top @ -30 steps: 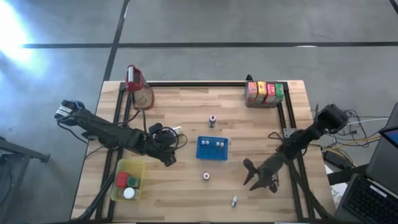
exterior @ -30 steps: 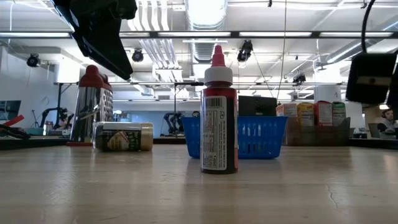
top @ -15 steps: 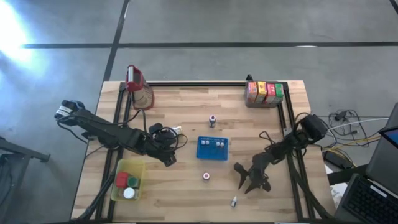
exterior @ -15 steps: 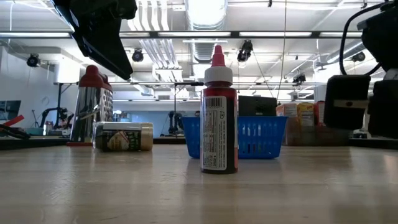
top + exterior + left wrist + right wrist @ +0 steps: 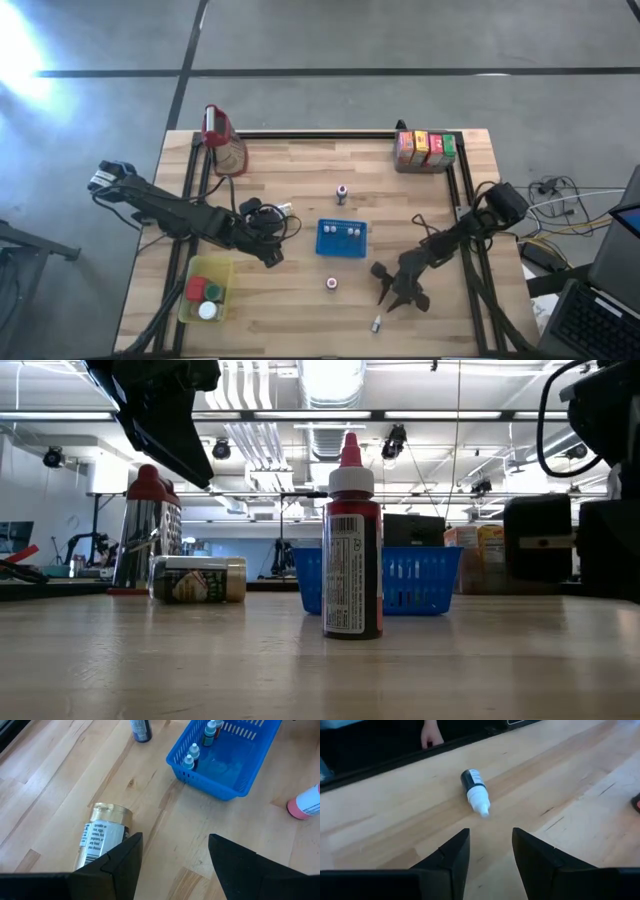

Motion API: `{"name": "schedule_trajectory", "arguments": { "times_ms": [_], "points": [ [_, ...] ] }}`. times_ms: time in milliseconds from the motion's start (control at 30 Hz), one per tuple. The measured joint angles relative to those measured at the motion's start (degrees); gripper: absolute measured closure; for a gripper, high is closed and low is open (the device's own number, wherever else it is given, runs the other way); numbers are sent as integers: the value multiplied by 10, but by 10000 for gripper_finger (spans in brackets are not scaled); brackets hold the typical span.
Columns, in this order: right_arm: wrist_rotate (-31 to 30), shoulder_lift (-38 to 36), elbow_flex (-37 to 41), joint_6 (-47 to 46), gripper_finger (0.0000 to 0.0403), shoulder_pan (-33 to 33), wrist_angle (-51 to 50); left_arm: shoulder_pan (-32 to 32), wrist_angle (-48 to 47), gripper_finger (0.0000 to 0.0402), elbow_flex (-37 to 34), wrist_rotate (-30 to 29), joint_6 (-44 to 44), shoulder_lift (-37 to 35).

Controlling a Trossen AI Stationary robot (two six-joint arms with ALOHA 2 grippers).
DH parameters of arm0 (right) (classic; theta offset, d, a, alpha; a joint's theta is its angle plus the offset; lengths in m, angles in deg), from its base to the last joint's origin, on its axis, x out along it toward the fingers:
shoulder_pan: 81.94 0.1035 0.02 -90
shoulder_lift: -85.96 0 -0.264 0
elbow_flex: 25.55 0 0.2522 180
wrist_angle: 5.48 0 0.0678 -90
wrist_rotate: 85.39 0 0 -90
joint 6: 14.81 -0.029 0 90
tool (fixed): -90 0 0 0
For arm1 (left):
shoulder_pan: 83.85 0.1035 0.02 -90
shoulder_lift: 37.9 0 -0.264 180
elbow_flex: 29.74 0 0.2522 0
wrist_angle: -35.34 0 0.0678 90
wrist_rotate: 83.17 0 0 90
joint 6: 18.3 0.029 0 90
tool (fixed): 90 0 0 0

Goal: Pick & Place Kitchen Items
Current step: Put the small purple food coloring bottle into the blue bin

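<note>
Bottles (image 5: 345, 230) in tray (image 5: 341, 250), mid-table (image 5: 300, 170).

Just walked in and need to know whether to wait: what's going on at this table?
The right gripper, fingers apart and empty, is low, just short of a small white-capped bottle lying on its side near the table's front edge. The left gripper, open too and holding nothing, waits beside a tipped-over gold-lidded jar. The blue tray already holds a few small bottles.
</note>
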Motion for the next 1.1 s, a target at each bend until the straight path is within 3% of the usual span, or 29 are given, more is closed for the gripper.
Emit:
{"name": "schedule_trajectory", "arguments": {
  "times_ms": [300, 733, 1100],
  "points": [
    [7, -1, -35, -50, 239, 0, -7, 0, 0, 170, 0, 0, 0, 0],
    [8, 2, -35, -18, 291, 2, -50, 0, 0, 170, 0, 0, 0, 0],
    [8, 2, -36, 0, 306, 2, -49, 0, 0, 170, 0, 0, 0, 0]
  ]
}}
